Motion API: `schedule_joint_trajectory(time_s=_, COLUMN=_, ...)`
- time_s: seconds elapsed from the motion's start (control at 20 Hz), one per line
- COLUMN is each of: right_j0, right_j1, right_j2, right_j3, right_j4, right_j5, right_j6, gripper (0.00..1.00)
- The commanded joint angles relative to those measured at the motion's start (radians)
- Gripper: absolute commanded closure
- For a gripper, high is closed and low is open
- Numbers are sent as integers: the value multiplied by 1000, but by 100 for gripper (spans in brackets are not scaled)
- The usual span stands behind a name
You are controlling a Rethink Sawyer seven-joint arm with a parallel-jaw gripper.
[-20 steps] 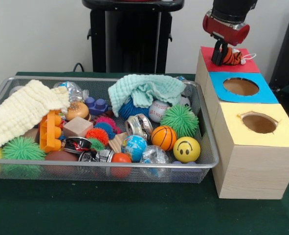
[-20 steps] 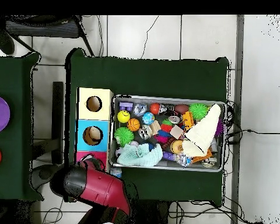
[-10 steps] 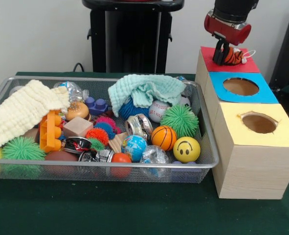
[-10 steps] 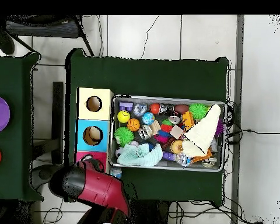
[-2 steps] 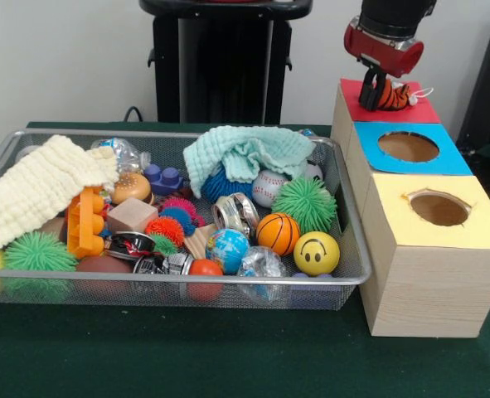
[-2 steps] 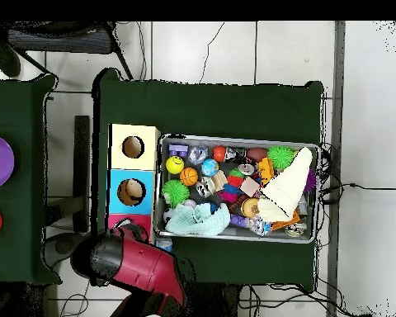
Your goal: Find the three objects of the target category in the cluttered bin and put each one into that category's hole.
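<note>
My gripper (image 5: 375, 101) hangs over the red top (image 5: 419, 114) of the wooden sorting box, at the far right in the front view. It is shut on a small orange striped plush toy (image 5: 395, 97) with a white cord, held just above the red surface. The red section's hole is hidden behind the gripper and toy. The wire bin (image 5: 178, 276) holds several balls, spiky toys, blocks and cloths. From overhead the red arm (image 6: 135, 264) covers the gripper and most of the red section.
The box also has a blue section with a round hole (image 5: 408, 147) and a yellow section with a hole (image 5: 439, 209). A mint cloth (image 5: 246, 152) and a cream cloth (image 5: 37, 191) lie over bin items. A black stand (image 5: 221, 58) rises behind the bin.
The gripper with the striped toy has not moved, staying over the red section. The bin's contents have not moved.
</note>
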State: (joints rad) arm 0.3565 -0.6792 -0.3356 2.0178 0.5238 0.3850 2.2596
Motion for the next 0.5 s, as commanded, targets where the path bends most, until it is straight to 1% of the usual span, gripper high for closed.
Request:
schedule_joint_trajectory(time_s=0.05, right_j0=-29, right_j1=31, right_j2=-19, right_j3=-43, right_j4=-56, right_j5=86, right_j6=136, gripper=100)
schedule_joint_trajectory(time_s=0.2, right_j0=-34, right_j1=20, right_j2=-20, right_j3=-42, right_j4=-63, right_j5=90, right_j6=127, gripper=100)
schedule_joint_trajectory(time_s=0.35, right_j0=-58, right_j1=14, right_j2=-16, right_j3=-45, right_j4=-72, right_j5=99, right_j6=112, gripper=100)
schedule_joint_trajectory(time_s=0.5, right_j0=-55, right_j1=10, right_j2=-18, right_j3=-46, right_j4=-77, right_j5=116, right_j6=121, gripper=100)
